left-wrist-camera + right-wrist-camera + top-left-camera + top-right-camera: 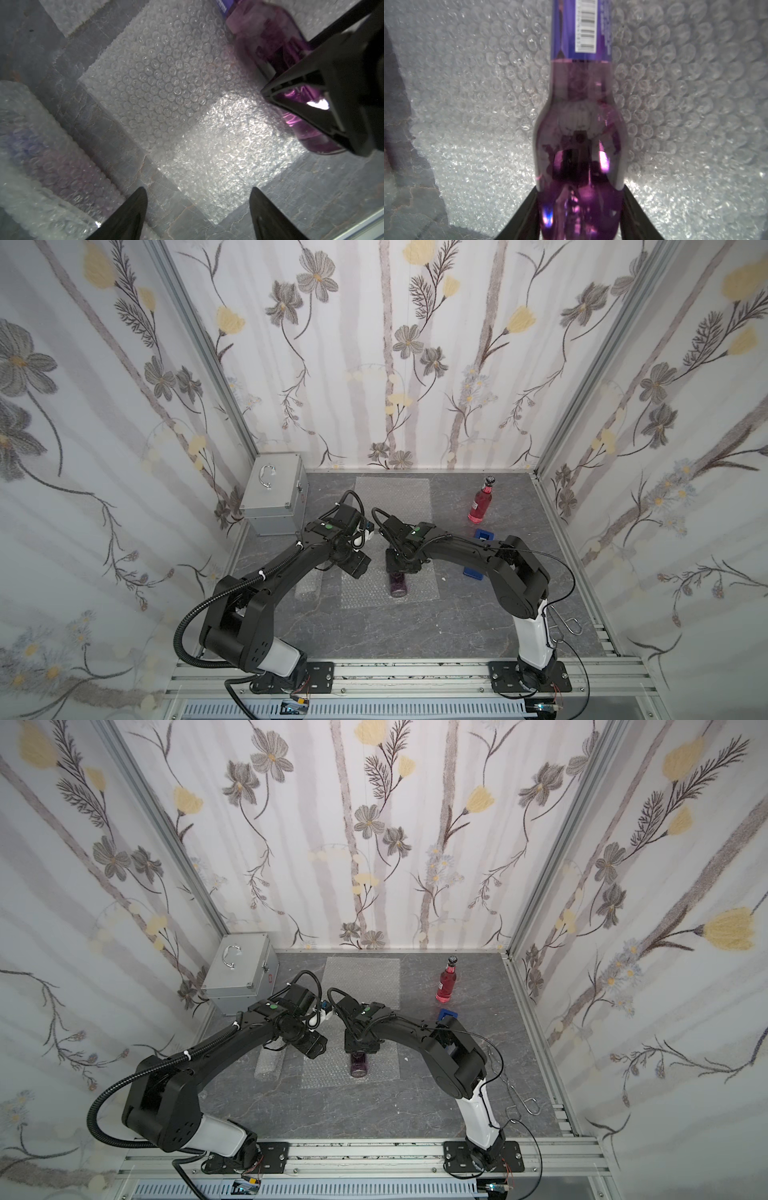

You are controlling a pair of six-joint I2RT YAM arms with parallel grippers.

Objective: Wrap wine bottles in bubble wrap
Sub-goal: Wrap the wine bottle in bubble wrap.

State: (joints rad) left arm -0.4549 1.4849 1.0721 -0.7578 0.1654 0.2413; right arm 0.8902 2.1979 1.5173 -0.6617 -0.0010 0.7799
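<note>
one bottle pinched, one rolled up, one standing

the right gripper has its jaws pressed on the wide lower body of a purple bottle, one finger on each side of the glass. the left gripper has its jaws spread with nothing between them, and it hangs over the edge of the near sheet.

bottles, three. the pinched purple bottle lies lengthwise over the near sheet, its wide end toward the near edge of the tabletop (whether it rests on the wrap or sits just above it, i cannot tell). the wrapped bottle lies just to the left of that sheet, a purple tint showing through the bubbles. the red-pink bottle stands upright with a dark cap near the far right corner, well apart from both grippers.

bubble wrap, three pieces. the near sheet lies flat in the middle of the tabletop, the far sheet lies flat against the middle of the far edge, and the third is rolled around the wrapped bottle.

one silver case with a handle on its lid sits in the far left corner. one blue tape dispenser is near the foot of the red-pink bottle, partly hidden by the right arm.
</note>
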